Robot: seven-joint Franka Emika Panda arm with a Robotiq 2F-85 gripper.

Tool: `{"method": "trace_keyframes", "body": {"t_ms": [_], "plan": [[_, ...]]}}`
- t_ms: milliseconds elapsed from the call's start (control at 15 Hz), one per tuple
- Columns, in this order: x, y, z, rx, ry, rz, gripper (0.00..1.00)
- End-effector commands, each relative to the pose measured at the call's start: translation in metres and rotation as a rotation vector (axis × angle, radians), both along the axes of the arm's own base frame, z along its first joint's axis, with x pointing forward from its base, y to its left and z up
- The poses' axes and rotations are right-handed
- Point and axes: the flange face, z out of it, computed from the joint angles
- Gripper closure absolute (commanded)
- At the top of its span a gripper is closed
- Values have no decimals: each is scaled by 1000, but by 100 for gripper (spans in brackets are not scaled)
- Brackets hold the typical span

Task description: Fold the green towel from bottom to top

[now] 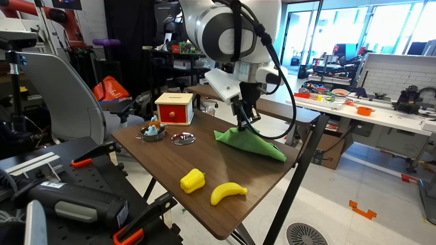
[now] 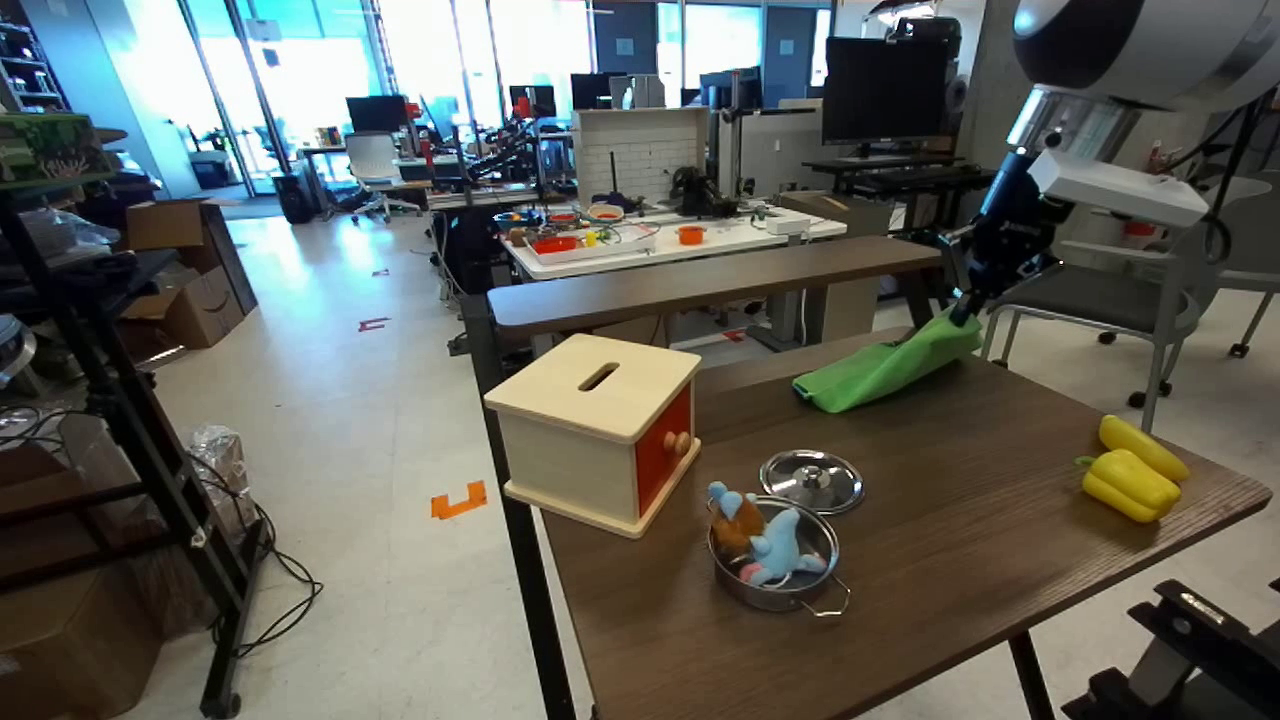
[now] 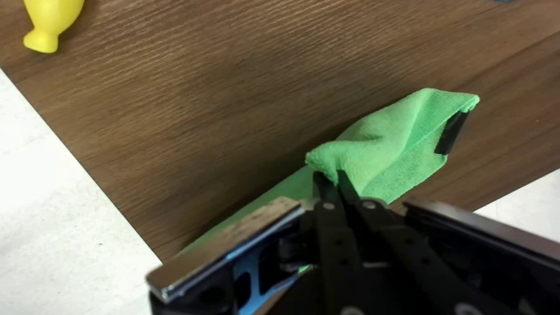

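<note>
The towel (image 1: 250, 143) was crumpled near the back edge of the worktop (image 1: 204, 153), the long edge by the raised shelf (image 2: 720, 280), and one end of it was close to a back corner. The fingers (image 3: 323, 189) pointed down and were clamped on the towel, pinching a bit of cloth, and the towel made a bump there. In the wrist view, one bit of the cloth lay over another, and a black strip (image 3: 451, 133) showed at one end. A short edge ran from that back corner to a front corner, and by the front corner were a yellow banana (image 1: 227, 192) and a yellow pepper (image 1: 193, 181). The banana was nearer the short edge and the pepper was nearer the long front edge. They were near each other but apart. The box (image 2: 568, 465) stood at the other short edge, by its back corner. It was pale wood with a red front and a slot in the top. The pot (image 2: 765, 598) was between the box and the front corner at that end, with soft toys (image 2: 782, 550) inside, blue and brown. The lid (image 2: 812, 482) lay flat just beside the pot, knob up, more toward the middle of the worktop.
</note>
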Motion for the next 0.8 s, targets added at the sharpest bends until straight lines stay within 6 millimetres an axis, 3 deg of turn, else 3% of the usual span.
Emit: {"method": "trace_keyframes", "body": {"t_ms": [0,733], "plan": [[8,-9,-4,20,-6,-10,99],[59,-27,-42,3,-53,-41,99]]}}
